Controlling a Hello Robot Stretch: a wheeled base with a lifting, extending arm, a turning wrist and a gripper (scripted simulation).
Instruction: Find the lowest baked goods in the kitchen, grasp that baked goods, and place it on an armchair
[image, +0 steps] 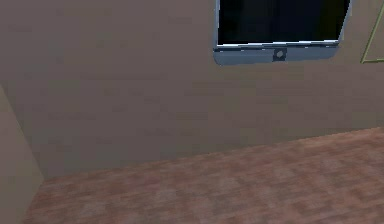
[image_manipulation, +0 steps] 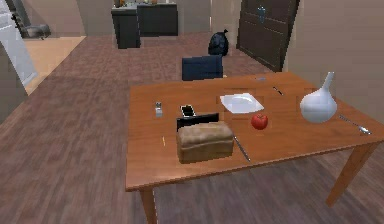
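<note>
Lit evenly and moderately across the table (image_manipulation: 160, 150). Noted 1 soft shadow on the floor (image_manipulation: 250, 200) under the table. Seen brighter and paler far beyond the table, toward the arm side view's left. Found dim and flat in the forward view, with 1 black television screen and dull wall (image: 120, 80).
</note>
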